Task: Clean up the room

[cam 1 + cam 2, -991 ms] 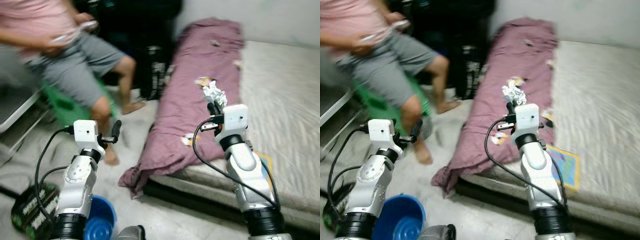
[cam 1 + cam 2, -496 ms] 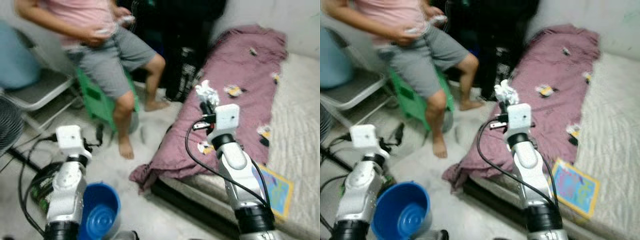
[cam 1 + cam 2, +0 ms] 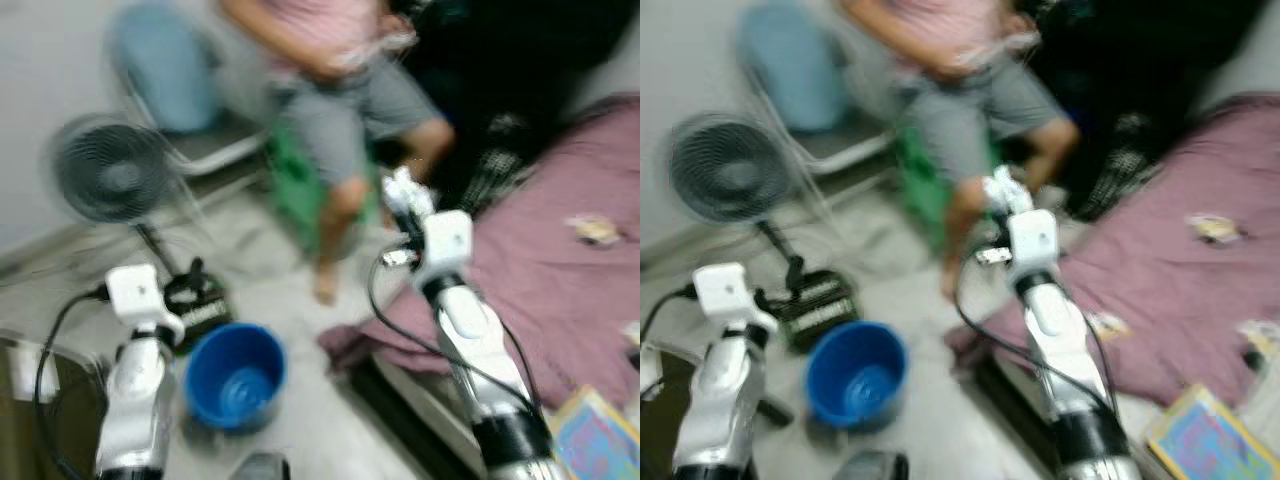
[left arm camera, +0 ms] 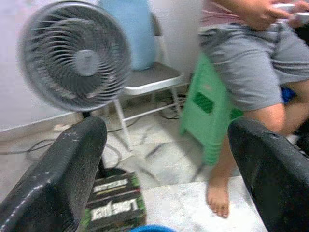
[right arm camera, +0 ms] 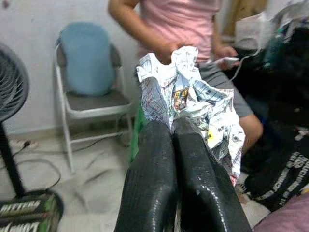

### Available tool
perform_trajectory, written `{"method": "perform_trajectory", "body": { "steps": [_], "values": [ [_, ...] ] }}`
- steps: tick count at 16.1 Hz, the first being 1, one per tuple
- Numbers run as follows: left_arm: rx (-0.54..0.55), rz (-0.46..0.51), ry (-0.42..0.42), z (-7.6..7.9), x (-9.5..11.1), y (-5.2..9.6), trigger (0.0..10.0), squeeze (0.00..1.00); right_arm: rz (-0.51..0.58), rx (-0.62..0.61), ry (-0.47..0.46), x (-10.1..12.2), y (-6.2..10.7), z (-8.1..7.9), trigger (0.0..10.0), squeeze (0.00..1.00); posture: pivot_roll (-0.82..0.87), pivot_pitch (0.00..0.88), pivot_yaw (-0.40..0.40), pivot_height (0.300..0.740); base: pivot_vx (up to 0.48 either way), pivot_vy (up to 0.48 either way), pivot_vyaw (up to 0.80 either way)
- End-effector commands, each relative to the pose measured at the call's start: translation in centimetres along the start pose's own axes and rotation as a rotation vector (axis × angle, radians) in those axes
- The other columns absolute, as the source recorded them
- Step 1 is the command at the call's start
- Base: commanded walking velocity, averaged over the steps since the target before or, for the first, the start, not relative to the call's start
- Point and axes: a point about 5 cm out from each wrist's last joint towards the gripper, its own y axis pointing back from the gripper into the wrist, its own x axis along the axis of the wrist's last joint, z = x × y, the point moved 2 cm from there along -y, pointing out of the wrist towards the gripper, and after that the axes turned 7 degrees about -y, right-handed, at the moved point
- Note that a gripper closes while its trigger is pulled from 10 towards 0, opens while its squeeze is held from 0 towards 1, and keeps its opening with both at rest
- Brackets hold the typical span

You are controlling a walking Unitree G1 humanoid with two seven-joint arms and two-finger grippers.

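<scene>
Right gripper (image 5: 174, 145) pinching crumpled paper (image 5: 193, 96), blue bucket (image 3: 235, 372) on floor

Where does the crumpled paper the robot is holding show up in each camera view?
Left eye view: crumpled paper at centre right, above the right gripper, before the person's legs.
Right eye view: paper at centre, above the same wrist.
Left wrist view: no paper; fingers open, the fan above the left one.
Right wrist view: paper pinched at centre.
Shared landmark: green stool.
</scene>
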Motion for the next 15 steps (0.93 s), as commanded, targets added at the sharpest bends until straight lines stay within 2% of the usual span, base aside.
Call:
{"method": "perform_trajectory", "body": {
  "steps": [1,6,11,15],
  "values": [
    [-0.009,0.001,-0.021,-0.2,0.3,-0.1,10.0,0.0,0.034,0.001,-0.008,0.9,-0.4,-0.3,10.0,0.0,-0.02,0.0,0.019,0.74,0.0,0.0,0.8],
    [-0.06,-0.006,-0.026,0.4,0.5,-0.4,10.0,0.0,0.04,-0.036,0.005,1.0,0.0,0.7,10.0,0.0,-0.03,0.0,0.039,0.74,0.0,0.0,0.8],
    [-0.072,-0.026,-0.013,0.5,0.4,-0.3,10.0,0.0,0.018,-0.039,0.002,0.6,0.2,0.4,10.0,0.0,-0.04,0.0,0.038,0.74,0.0,0.0,0.8],
    [-0.111,-0.025,-0.01,1.2,0.4,-0.4,10.0,0.0,0.01,-0.043,0.004,0.5,0.6,0.5,10.0,0.0,-0.04,0.0,0.035,0.74,0.0,0.0,0.8]
  ]
}}
